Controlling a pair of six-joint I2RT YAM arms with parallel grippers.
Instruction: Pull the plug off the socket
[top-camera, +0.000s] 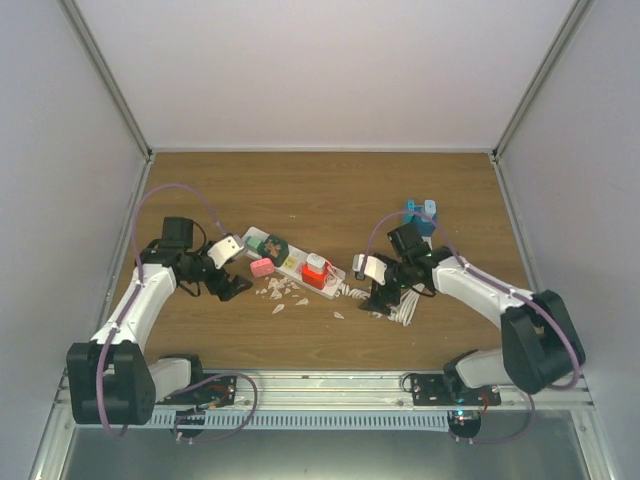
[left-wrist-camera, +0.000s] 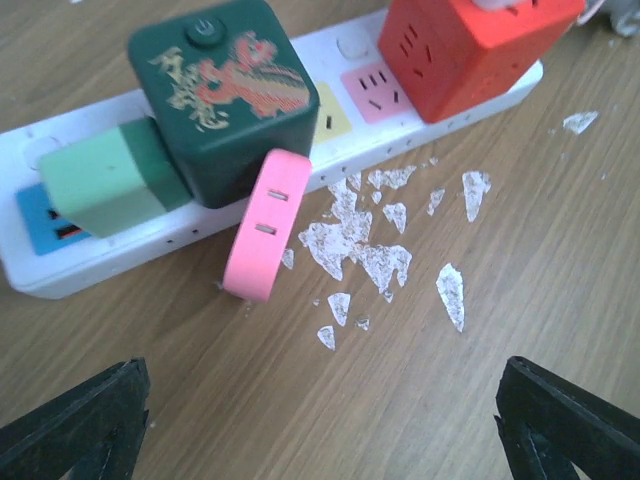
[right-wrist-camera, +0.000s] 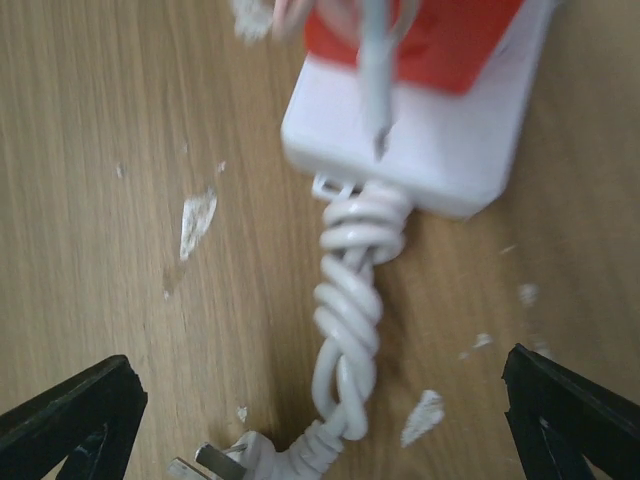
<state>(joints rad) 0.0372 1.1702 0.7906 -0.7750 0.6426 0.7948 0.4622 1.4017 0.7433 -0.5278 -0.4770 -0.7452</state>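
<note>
Nearest, the left claw (left-wrist-camera: 320, 425) is spread wide and holds nothing; only the dark tips of its fingers (left-wrist-camera: 90, 415) show, cropped at the bottom corners of its wrist view. The right claw (right-wrist-camera: 320, 425) is spread too, with its tips also cut off by the frame. Under it lies the twisted white cable (right-wrist-camera: 350, 300), whose plug end (right-wrist-camera: 235, 460) is half cropped at the bottom edge.

The counter (top-camera: 300, 190) is brown wood grain, littered with white flakes (left-wrist-camera: 340, 240) just in front of the power strip (left-wrist-camera: 120, 250). The pink plug (left-wrist-camera: 265, 225) stands on edge at the strip's near side, touching the dark green cube (left-wrist-camera: 225, 100); its pins are hidden. A pale green plug (left-wrist-camera: 105, 180) sticks out of that cube's side, and the cube covers the sockets under it. The cube bears a power symbol on a round button and a gold-and-red ornament that I cannot read as writing.

Farther along, the red cube (left-wrist-camera: 460, 50) sits on the strip, its top cropped. At the far right a blue object (top-camera: 418, 212) is partly hidden behind the right arm. White panels in metal rails wall the space.
</note>
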